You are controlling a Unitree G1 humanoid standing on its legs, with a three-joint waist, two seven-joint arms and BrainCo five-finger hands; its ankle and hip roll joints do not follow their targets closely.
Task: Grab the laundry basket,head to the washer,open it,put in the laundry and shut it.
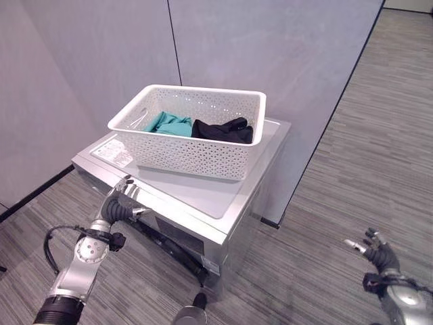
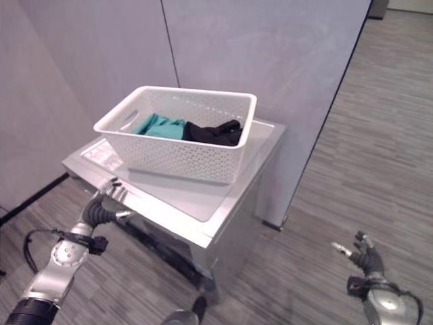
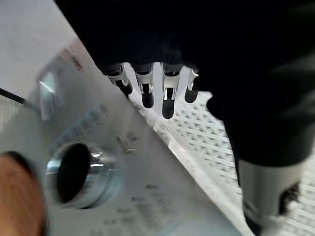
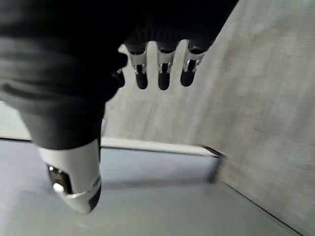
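A white perforated laundry basket (image 1: 196, 152) stands on top of the silver washer (image 1: 203, 198). A teal garment (image 1: 169, 124) and a black garment (image 1: 223, 130) lie inside it. My left hand (image 1: 120, 203) is at the washer's front left corner, fingers spread in the air above the control panel and holding nothing. In the left wrist view a chrome dial (image 3: 78, 172) on that panel shows just past the fingers (image 3: 147, 91), with the basket's lattice wall (image 3: 211, 142) beyond. My right hand (image 1: 379, 256) is held high over the floor to the washer's right, open and empty.
Grey partition walls (image 1: 270, 47) rise right behind the washer, with a black base strip (image 1: 34, 196) at the left. Striped grey carpet (image 1: 365, 156) stretches away on the right side. The washer's dark front (image 1: 169, 247) faces me, below the panel.
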